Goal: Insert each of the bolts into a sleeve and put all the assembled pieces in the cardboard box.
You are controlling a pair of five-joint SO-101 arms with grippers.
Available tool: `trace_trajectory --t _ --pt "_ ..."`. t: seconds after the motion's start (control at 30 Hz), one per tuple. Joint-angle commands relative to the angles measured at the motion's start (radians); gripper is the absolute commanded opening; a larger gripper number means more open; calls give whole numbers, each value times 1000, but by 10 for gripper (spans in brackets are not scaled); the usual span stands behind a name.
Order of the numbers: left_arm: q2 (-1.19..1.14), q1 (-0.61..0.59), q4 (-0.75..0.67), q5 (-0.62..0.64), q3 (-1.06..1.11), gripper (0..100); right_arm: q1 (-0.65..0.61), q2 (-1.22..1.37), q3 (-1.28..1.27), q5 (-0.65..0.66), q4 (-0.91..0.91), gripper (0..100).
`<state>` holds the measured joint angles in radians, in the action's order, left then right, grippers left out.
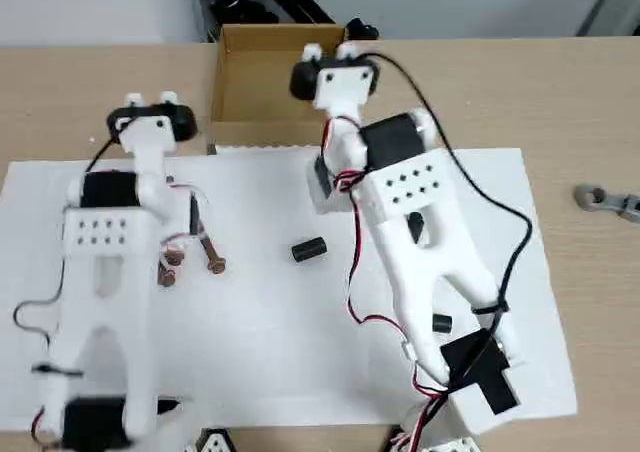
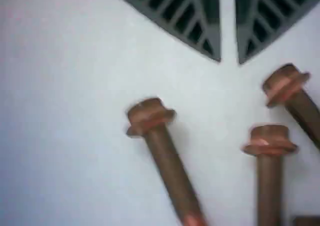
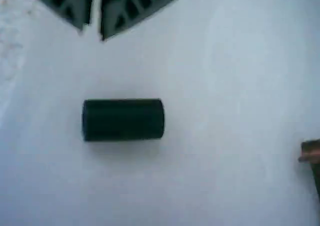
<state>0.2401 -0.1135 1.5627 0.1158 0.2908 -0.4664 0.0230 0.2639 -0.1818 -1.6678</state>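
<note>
The left gripper (image 2: 229, 61) hangs above three brown bolts (image 2: 160, 156), which lie at the left-centre of the high view. Its fingers are almost together and hold nothing. The right gripper (image 3: 91, 33), also pressed together and empty, is near a black sleeve (image 3: 123, 119) at the centre. The cardboard box (image 1: 262, 47) stands at the upper centre.

The frame edge is cutting off the shanks of three bolts (image 2: 165, 156) in the left wrist view and most of a bolt head (image 3: 311, 158) in the right wrist view. From above, the left arm (image 1: 110, 222) is covering some bolts; the right arm (image 1: 420, 202) is hiding part of one sleeve (image 1: 441, 323) and the cardboard box (image 1: 250, 72)
</note>
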Motion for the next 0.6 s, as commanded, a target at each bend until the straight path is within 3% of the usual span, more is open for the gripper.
trace_trajectory --t 0.0,0.37,0.57 --pt "-132 -69 5 11 -107 8 -5 -51 -44 -11 -7 7" --pt "-354 -112 -15 69 -246 9 -8 -162 -186 -8 -1 7" --pt "-414 -115 -17 61 -366 98 -8 -259 -328 -11 4 9"
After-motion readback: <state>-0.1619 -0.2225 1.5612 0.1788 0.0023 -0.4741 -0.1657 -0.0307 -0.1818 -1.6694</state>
